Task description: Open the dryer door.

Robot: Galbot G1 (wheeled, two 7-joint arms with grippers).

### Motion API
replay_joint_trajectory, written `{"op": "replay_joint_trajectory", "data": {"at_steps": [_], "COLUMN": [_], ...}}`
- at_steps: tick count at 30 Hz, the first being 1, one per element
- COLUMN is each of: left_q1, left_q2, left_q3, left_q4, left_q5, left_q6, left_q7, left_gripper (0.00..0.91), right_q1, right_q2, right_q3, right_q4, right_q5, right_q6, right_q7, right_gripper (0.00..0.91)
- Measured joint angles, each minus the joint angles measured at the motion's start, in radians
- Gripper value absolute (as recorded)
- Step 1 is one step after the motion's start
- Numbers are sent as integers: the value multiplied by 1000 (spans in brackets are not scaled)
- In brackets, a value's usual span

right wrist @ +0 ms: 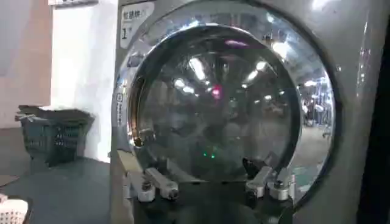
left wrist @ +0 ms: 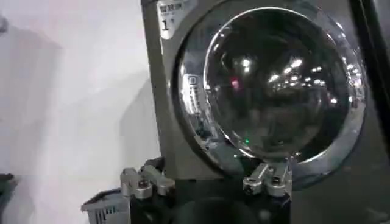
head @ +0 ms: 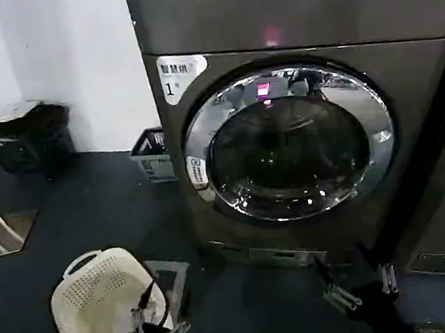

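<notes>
Your right gripper (head: 359, 288) hangs low in front of the dryer (head: 411, 111), fingers spread wide and holding nothing; your left gripper (head: 157, 325) is just as open and empty, down over the cream laundry basket (head: 93, 300).

The dryer door (head: 288, 142) sits above and ahead of the right gripper, shut flush against the machine's front, well apart from both claws. In the right wrist view the door (right wrist: 213, 109) is straight ahead of the open fingers (right wrist: 268, 182).

Handling, as a judgement: rigid and heavy-ish, on a hinge, probably latched, so expect a firm pull before it gives. The chrome rim (left wrist: 195, 109) looks slick and rounded, so a pinch may slide off. The glass centre gives no hold. Best guess is to hook the rim edge on the sticker side, where the right wrist view shows a recess (right wrist: 137, 115); I can't tell for sure it's a handle.

Further out: a dark bin (head: 28, 137) by the wall, and a small grey crate (head: 152, 155) beside the dryer.
</notes>
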Motion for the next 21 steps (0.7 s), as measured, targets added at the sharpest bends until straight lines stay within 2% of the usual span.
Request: {"op": "replay_joint_trajectory", "data": {"at_steps": [6,12,16,21], "left_q1": [5,4,15,19], "left_q2": [6,7,4,4], "left_q3": [17,31,35,36], "left_q4": [-22,-36,-49,-76], "left_q5": [12,16,33,25], "left_q6": [34,70,102,141], "left_q7": [-7,-23,-22,-14], "left_gripper": [907,907,907,907], "right_q1": [94,247,363,493], "right_q2": [-84,-202,-274,-337], "right_q3": [25,0,-39,-115], "right_q4": [-43,-148,-230,-312], "right_q5": [122,162,237,287], "right_q6": [-78,-90,-120,-105], "right_q7": [-37,-144,-209,-226], "right_gripper": [907,907,907,907]}}
